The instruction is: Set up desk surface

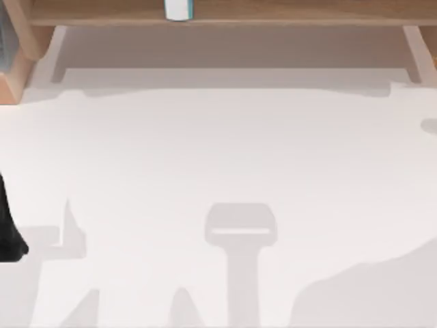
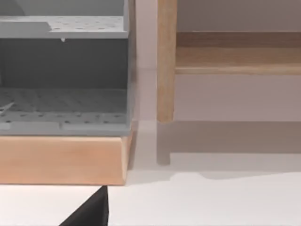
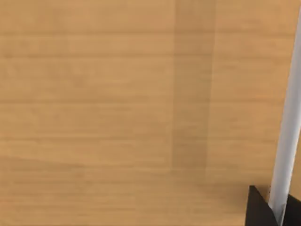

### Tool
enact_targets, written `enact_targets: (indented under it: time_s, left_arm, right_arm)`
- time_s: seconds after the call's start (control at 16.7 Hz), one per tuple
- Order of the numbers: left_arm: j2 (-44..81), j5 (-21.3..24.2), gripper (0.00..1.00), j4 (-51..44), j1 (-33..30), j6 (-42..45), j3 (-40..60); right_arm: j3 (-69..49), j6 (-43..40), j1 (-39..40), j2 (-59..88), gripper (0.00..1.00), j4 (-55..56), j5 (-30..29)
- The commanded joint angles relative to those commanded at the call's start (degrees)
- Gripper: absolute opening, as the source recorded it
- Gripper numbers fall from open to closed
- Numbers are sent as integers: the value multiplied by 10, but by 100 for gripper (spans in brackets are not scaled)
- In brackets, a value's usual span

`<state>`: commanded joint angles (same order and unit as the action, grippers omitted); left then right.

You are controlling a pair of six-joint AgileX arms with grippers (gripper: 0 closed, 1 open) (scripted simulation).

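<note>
desk surface (image 1: pixel 225 157) bare | grey perforated bin (image 2: pixel 63 75) — seemingly empty | left arm (image 1: pixel 8 225) at left edge — fingers' state unclear

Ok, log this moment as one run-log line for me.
desk surface: bare white | wooden shelf frame: far edge, small white object on it | left arm: table's left edge | right gripper: facing wood panel

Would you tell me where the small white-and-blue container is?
In the top view, the white-and-blue container sits on the wooden shelf behind the desk surface, left of centre.
</note>
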<state>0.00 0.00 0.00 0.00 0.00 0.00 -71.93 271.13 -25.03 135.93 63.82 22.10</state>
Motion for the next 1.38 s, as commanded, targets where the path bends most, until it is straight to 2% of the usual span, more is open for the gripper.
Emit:
enact_targets:
  time_s: [0.06, 0.84, 1.38]
  left_arm:
    - [0, 0, 100, 0, 0, 0, 0]
    - [0, 0, 100, 0, 0, 0, 0]
    - [0, 0, 100, 0, 0, 0, 0]
  right_arm:
    - [0, 0, 0, 0, 0, 0, 0]
    - [0, 0, 0, 0, 98, 0, 0]
    - [15, 2, -6, 8, 100, -6, -1]
